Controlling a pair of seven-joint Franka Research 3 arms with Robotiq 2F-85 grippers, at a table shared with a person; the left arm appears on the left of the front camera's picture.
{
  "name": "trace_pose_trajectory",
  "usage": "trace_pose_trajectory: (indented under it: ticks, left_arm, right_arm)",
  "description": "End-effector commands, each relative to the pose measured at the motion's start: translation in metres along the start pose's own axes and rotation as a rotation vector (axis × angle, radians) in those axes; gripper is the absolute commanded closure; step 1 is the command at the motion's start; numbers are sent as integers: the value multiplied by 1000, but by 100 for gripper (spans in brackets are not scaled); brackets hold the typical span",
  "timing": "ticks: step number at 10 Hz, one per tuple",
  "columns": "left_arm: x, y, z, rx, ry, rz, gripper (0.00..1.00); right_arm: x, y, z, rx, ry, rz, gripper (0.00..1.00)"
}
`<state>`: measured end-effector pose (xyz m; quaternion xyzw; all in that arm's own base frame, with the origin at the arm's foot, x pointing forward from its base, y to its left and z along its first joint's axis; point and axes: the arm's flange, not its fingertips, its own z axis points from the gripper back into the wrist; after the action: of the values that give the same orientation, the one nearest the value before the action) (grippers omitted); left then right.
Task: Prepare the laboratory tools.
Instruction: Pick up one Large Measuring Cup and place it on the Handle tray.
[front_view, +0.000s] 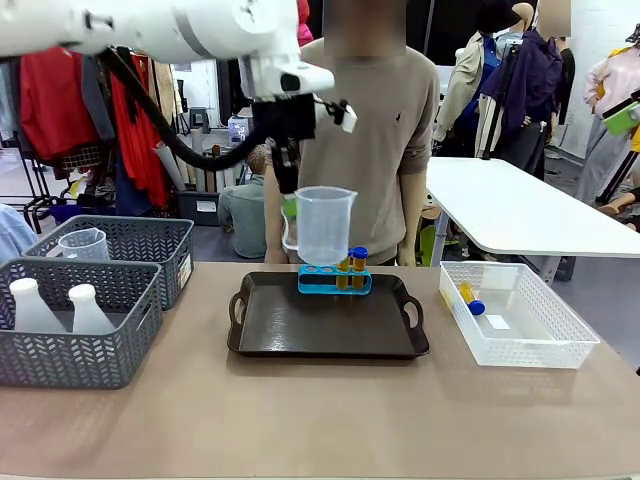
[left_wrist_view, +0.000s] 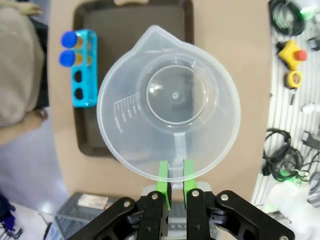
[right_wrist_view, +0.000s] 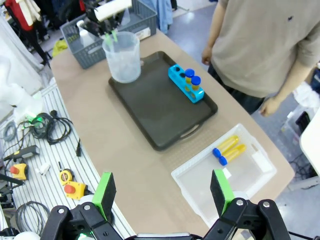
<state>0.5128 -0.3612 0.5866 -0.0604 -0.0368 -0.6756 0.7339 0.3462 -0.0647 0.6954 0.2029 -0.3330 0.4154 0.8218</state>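
My left gripper (front_view: 288, 203) is shut on the handle of a clear measuring beaker (front_view: 325, 225) and holds it upright in the air above the black tray (front_view: 300, 330). In the left wrist view the green pads (left_wrist_view: 163, 176) pinch the handle of the beaker (left_wrist_view: 170, 100) from both sides. On the tray's far edge stands a blue rack (front_view: 320, 284) with two amber, blue-capped tubes (front_view: 352, 267) in it. Two more tubes (right_wrist_view: 227, 149) lie in the white basket (right_wrist_view: 200, 192). My right gripper (right_wrist_view: 162, 192) is open, high above the table's right side.
At the left, a grey basket (front_view: 70, 350) holds two white flasks (front_view: 88, 310); the grey basket (front_view: 150, 240) behind it holds another clear beaker (front_view: 85, 243). A person (front_view: 370, 130) stands at the far edge behind the tray. Cables and tools (right_wrist_view: 45, 150) lie beside the table.
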Motion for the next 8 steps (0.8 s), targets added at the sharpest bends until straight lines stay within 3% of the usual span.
trace_pose_trajectory:
  ticks: [1, 4, 5, 6, 8]
  left_arm:
    - [21, 27, -28, -16, 7, -52, 100]
    - [47, 41, -77, 19, -26, -85, 100]
    - [49, 45, -81, 50, -44, -93, 100]
    - [42, 35, -85, -8, -7, -59, 100]
    - [42, 35, -85, -8, -7, -59, 100]
  right_arm:
    - [1, 0, 0, 18, -27, 18, 0]
    - [1, 0, 0, 18, -27, 18, 0]
    - [1, 0, 0, 18, -27, 18, 0]
    - [1, 0, 0, 18, -27, 18, 0]
    - [1, 0, 0, 18, -27, 18, 0]
